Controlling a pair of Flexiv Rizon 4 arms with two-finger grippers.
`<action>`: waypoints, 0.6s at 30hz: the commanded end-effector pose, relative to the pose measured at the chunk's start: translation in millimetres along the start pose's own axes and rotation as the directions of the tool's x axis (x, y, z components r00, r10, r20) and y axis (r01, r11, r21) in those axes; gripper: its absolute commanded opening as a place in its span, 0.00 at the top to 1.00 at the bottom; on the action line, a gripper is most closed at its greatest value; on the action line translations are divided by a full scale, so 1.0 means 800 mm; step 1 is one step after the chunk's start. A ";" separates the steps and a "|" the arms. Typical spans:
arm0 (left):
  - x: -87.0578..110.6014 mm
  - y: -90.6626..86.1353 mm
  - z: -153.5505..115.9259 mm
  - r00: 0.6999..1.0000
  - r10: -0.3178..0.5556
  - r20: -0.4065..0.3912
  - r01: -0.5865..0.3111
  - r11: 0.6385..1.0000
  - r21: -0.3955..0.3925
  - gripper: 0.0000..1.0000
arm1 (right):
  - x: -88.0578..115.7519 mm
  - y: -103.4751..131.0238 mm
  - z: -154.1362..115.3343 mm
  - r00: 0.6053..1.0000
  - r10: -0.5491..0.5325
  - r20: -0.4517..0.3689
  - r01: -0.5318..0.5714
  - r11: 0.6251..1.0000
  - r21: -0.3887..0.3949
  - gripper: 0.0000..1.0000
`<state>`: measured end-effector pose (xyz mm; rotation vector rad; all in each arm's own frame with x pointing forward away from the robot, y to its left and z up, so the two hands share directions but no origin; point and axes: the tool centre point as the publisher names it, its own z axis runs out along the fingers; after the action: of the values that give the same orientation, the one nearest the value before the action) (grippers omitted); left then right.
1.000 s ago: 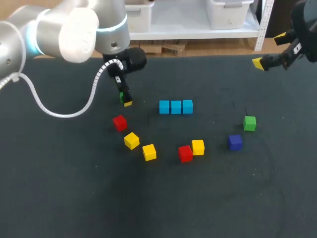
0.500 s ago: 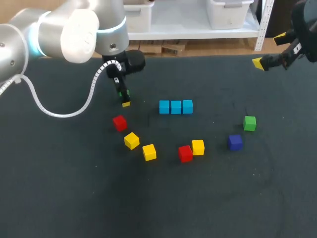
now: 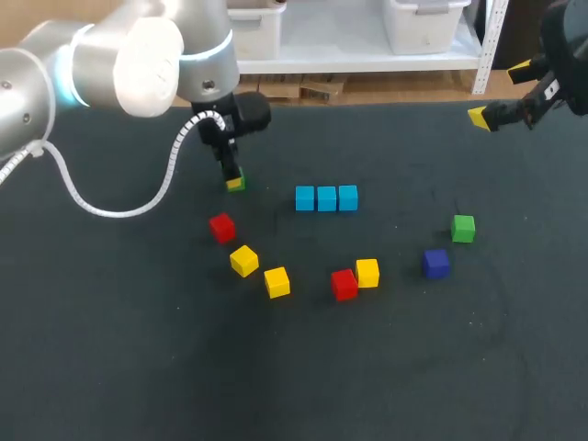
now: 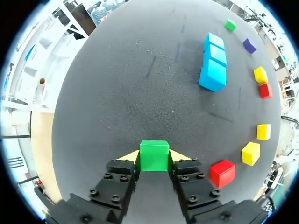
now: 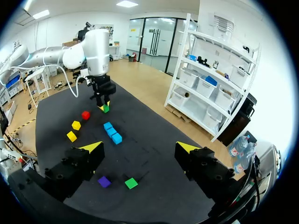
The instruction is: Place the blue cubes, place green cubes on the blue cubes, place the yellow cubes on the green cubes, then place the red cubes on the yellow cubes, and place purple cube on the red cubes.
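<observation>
Left gripper [image 4: 154,157]: closed on a green cube [image 4: 154,154], which is pinched by two opposite side faces, with the top face left bare. The hold appears chosen so that the cube can be set down flat on a blue one. In the head view it is found at upper left centre, left of the blue row and apart from it. Whether it is clear of the table [image 3: 138,367] cannot be told.

Right gripper [image 5: 139,148]: spread wide, nothing held. It is kept at the upper right of the head view, presumably parked out of the way.

Blue cubes [image 3: 326,197]: three are laid touching in a row at centre. The row's long axis runs side to side, so a base for the green layer is judged to be ready.

Loose cubes, all apart from the row:
- Second green cube [image 3: 463,228], right of centre.
- Purple cube [image 3: 435,263], just below it.
- Yellow cubes: one [image 3: 367,272] is seen touching a red cube [image 3: 344,284]. Two others [image 3: 243,260] [image 3: 277,281] are noted lower left of centre.
- Second red cube [image 3: 221,227], below the held cube.

The held cube has no long axis. Its faces are squared to the fingers.
</observation>
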<state>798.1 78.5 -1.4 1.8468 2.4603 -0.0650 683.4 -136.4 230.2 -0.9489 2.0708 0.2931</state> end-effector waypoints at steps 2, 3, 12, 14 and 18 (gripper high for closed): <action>0.007 -0.010 -0.024 1.000 0.010 0.019 -0.010 1.000 -0.002 1.00 | 0.002 0.004 0.000 1.000 0.001 0.003 -0.001 1.000 0.020 0.00; 0.008 -0.013 -0.030 1.000 0.011 0.019 -0.011 1.000 -0.003 1.00 | 0.002 0.004 0.000 1.000 0.001 0.003 -0.001 1.000 0.020 0.00; -0.015 -0.042 -0.090 0.997 0.062 0.040 -0.059 0.996 -0.061 1.00 | 0.002 0.004 0.000 1.000 0.001 0.003 -0.001 1.000 0.020 0.00; -0.026 -0.052 -0.094 0.997 0.069 0.041 -0.067 0.996 -0.058 1.00 | 0.002 0.004 0.000 1.000 0.001 0.003 -0.001 1.000 0.020 0.00; -0.052 -0.073 -0.093 0.996 0.079 0.033 -0.077 0.995 -0.063 1.00 | 0.002 0.004 0.000 1.000 0.001 0.003 -0.001 1.000 0.020 0.00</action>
<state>761.8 39.5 76.3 1.9126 2.3449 -0.0751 683.4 -136.4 230.2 -0.9490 2.0708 0.2931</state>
